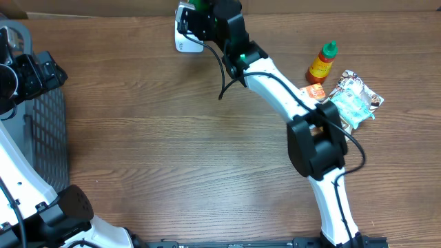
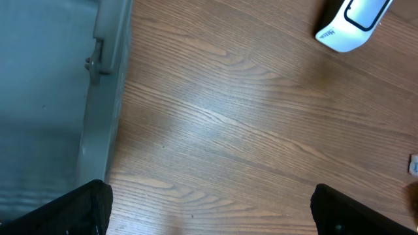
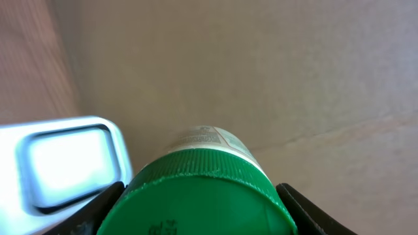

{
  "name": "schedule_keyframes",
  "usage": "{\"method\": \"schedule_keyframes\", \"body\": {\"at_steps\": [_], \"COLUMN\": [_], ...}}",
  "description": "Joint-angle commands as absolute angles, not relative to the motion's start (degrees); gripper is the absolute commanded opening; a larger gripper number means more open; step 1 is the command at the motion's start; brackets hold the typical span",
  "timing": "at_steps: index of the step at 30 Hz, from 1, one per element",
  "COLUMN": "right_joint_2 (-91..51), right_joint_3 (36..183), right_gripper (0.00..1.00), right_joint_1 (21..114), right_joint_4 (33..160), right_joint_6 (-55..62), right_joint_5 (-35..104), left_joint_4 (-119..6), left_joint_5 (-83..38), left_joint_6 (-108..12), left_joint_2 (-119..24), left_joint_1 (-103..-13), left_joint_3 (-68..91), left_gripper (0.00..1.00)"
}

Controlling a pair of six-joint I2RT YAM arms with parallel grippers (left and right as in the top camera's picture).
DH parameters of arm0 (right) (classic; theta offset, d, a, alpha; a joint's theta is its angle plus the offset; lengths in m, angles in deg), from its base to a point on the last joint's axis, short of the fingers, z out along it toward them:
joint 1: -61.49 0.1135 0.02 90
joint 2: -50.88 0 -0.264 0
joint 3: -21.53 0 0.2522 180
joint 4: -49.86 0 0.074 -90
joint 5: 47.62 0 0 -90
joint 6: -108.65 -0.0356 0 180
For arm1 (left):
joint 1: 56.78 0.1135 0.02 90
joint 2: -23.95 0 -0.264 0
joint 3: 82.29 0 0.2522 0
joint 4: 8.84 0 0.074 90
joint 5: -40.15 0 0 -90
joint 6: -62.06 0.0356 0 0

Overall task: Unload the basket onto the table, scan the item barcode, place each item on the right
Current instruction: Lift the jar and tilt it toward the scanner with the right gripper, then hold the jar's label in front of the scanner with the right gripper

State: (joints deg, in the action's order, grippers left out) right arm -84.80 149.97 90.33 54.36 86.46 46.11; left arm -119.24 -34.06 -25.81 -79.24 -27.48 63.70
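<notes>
1. The jaws of the right gripper (image 3: 199, 219) stand partly apart and are closed on a green-lidded jar (image 3: 196, 186). One finger presses each side of the wide lid, and the jar's body points away from the wrist.
2. Just to the left of those jaws, and close beside the jar, sits the white scanner (image 3: 68, 163) with its window facing the jar. I judge the jar is held by the lid so that the printed label on its body is left uncovered for the scanner.
3. A slice of label shows beyond the lid, but whether the barcode itself faces the window cannot be told. If it does not, the jar probably needs turning.
4. The jaws of the left gripper (image 2: 209, 219) are fully apart, holding and touching nothing. Only bare table (image 2: 248, 130) lies between them.
5. A grey basket (image 2: 46, 98) is just to the left of these jaws, and the scanner is well ahead to the right. This arm seems parked clear of the scan.
6. A sauce bottle (image 1: 322, 63) and a snack packet (image 1: 355, 100) lie well behind the right jaws, near that arm's elbow, likely waiting their turn.
</notes>
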Motion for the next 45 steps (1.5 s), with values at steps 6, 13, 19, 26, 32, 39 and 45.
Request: {"method": "schedule_keyframes", "body": {"at_steps": [6,13,19,26,32,39,45], "right_joint_2": [-93.83,-96.49,-96.49,-96.47,-96.36,-95.90,-91.16], "right_joint_3": [150.75,150.75,150.75,150.75,150.78,150.78,150.75], "right_gripper": [0.57,0.54,0.54,0.54,0.54,0.54,0.52], "right_joint_1": [88.69,88.45,88.43,88.98,89.55,90.05,90.16], "right_joint_4": [42.47,42.69,40.07,36.24,34.52,34.60,40.64], "right_joint_6": [108.29,115.15,115.15,115.20,115.20,115.13,107.88], "right_joint_5": [43.88,43.13,43.13,42.56,42.02,42.06,41.71], "left_joint_4": [-119.24,-119.24,-119.24,-119.24,-119.24,-119.24,-119.24], "left_joint_5": [-33.95,-33.95,-33.95,-33.95,-33.95,-33.95,-33.95], "left_joint_6": [-24.72,-24.72,-24.72,-24.72,-24.72,-24.72,-24.72], "left_joint_2": [-79.55,-79.55,-79.55,-79.55,-79.55,-79.55,-79.55], "left_joint_1": [-27.55,-27.55,-27.55,-27.55,-27.55,-27.55,-27.55], "left_joint_3": [63.46,63.46,63.46,63.46,63.46,63.46,63.46], "left_gripper": [0.99,0.99,1.00,1.00,0.99,1.00,1.00]}}
